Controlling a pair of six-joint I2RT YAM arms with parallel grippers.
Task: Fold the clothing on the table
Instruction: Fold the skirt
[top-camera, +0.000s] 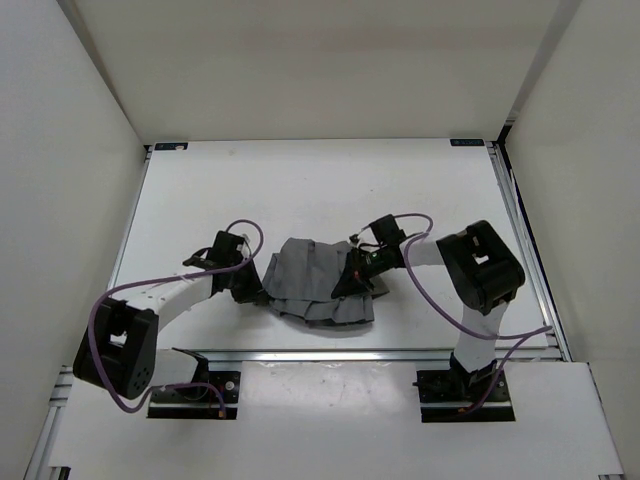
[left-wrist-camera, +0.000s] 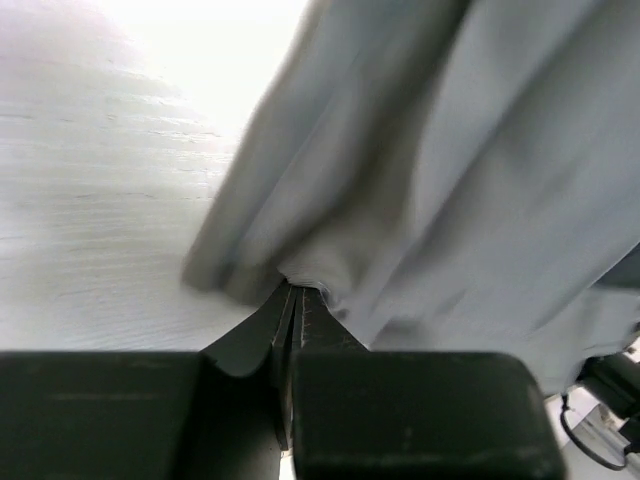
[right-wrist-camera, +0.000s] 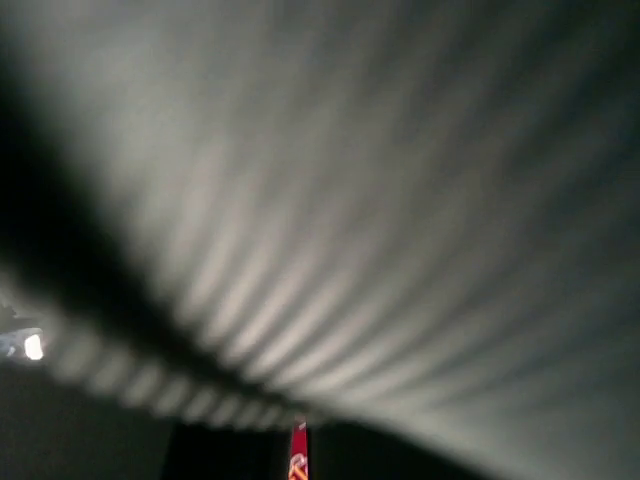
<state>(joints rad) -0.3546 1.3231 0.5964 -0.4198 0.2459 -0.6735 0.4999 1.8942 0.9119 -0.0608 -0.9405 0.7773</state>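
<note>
The grey pleated clothing lies bunched in a heap near the middle of the white table. My left gripper is at its left edge. In the left wrist view the left gripper is shut, pinching the hem of the clothing, which hangs up and to the right. My right gripper sits on the heap's right side. In the right wrist view blurred pleats of the clothing fill the frame. The right gripper shows only a thin slit between dark fingers, its tips buried in fabric.
A silver rail runs along the table's near edge, just in front of the heap. White walls close in the left, right and back. Purple cables loop off both arms. Bare tabletop lies behind the heap.
</note>
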